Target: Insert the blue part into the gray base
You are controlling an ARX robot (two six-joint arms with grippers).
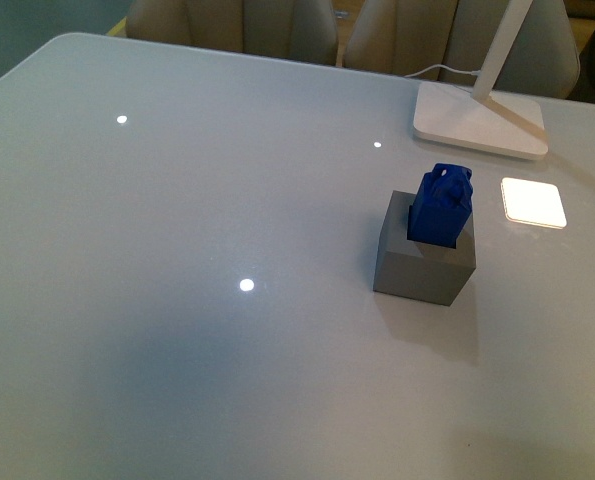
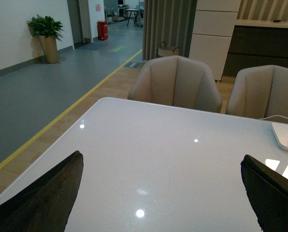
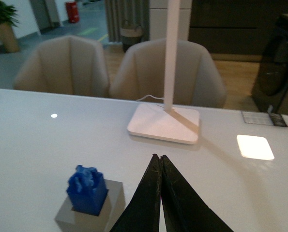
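Observation:
The blue part (image 1: 440,206) stands upright in the square hole on top of the gray base (image 1: 422,262), right of the table's middle in the front view. Neither arm shows in the front view. In the right wrist view the blue part (image 3: 87,189) sits in the gray base (image 3: 91,215), beside and apart from my right gripper (image 3: 158,157), which is shut and empty. In the left wrist view my left gripper (image 2: 160,166) is open and empty above bare table, with dark fingers (image 2: 47,193) wide apart. The part and base do not show there.
A white lamp foot (image 1: 477,118) with a slanted stem stands at the back right on the white table (image 1: 177,300). A bright light patch (image 1: 533,201) lies beside the base. Beige chairs (image 1: 277,25) line the far edge.

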